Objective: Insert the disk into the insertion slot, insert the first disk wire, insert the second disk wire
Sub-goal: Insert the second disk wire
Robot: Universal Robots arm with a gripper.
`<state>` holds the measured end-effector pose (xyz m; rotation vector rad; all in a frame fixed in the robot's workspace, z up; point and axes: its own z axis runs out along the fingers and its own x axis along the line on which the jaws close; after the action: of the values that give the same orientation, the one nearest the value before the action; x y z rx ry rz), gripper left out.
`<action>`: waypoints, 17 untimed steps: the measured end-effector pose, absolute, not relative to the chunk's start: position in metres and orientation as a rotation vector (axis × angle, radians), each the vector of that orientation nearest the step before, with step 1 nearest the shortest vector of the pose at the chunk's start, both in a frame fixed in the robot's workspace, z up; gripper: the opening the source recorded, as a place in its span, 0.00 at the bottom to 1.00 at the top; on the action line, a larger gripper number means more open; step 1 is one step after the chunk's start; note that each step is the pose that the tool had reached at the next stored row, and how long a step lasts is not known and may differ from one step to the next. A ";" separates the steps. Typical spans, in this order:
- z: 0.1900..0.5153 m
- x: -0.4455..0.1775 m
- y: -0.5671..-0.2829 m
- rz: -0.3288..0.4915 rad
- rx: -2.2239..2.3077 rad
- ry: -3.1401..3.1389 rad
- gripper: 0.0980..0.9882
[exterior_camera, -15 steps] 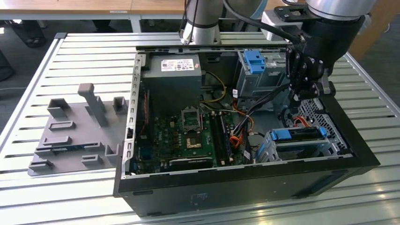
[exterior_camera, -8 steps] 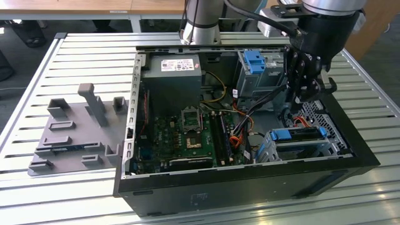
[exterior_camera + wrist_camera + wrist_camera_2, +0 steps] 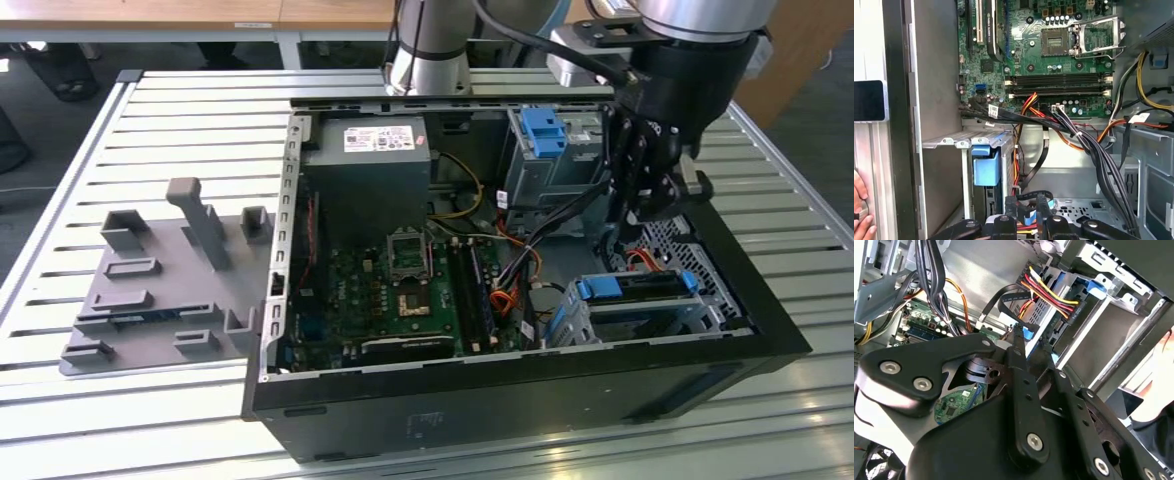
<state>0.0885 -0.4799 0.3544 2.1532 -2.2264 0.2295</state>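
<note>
The disk [image 3: 638, 287], in its blue carrier, sits inside the insertion slot [image 3: 701, 318], a low silver cage at the case's near right corner. In the second wrist view a black plug with yellow, red and black wires [image 3: 1073, 309] is seated in the disk's [image 3: 1040, 310] rear edge. My gripper [image 3: 654, 215] hangs just behind the slot. In both wrist views the gripper [image 3: 1030, 340] [image 3: 1026, 212] is part open around the blue plug [image 3: 1028, 333] [image 3: 1027, 218] of a flat black wire [image 3: 1041, 157], close to the disk's [image 3: 986, 167] rear.
A taller grey cage with a blue tab [image 3: 547, 135] stands behind the gripper. Thick black cable bundles [image 3: 1094, 150] and orange wires [image 3: 1079, 142] cross beside it. The motherboard [image 3: 400, 290] lies on the left part of the case floor. A person's hand [image 3: 861, 212] rests outside the case wall. A grey fixture [image 3: 167, 280] lies on the exterior view's left.
</note>
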 end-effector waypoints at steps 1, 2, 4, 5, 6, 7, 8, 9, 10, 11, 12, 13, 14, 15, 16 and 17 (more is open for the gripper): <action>0.353 0.089 -0.480 0.230 2.153 -2.226 0.22; 0.353 0.089 -0.480 0.230 2.153 -2.226 0.22; 0.351 0.088 -0.480 0.233 2.152 -2.225 0.22; 0.350 0.088 -0.480 0.236 2.150 -2.223 0.22; 0.349 0.088 -0.480 0.239 2.149 -2.221 0.22; 0.348 0.088 -0.480 0.241 2.148 -2.220 0.22; 0.347 0.088 -0.480 0.243 2.147 -2.219 0.22; 0.346 0.088 -0.480 0.246 2.146 -2.217 0.22; 0.346 0.089 -0.480 0.248 2.144 -2.216 0.22; 0.345 0.088 -0.479 0.250 2.143 -2.215 0.20; 0.345 0.088 -0.479 0.252 2.143 -2.214 0.13; 0.344 0.088 -0.479 0.253 2.142 -2.213 0.13; 0.344 0.088 -0.479 0.255 2.141 -2.212 0.13; 0.343 0.088 -0.479 0.256 2.141 -2.211 0.07; 0.343 0.088 -0.479 0.257 2.140 -2.211 0.06; 0.342 0.089 -0.479 0.257 2.140 -2.211 0.06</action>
<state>0.0885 -0.4788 0.3424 2.1400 -2.2105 0.2574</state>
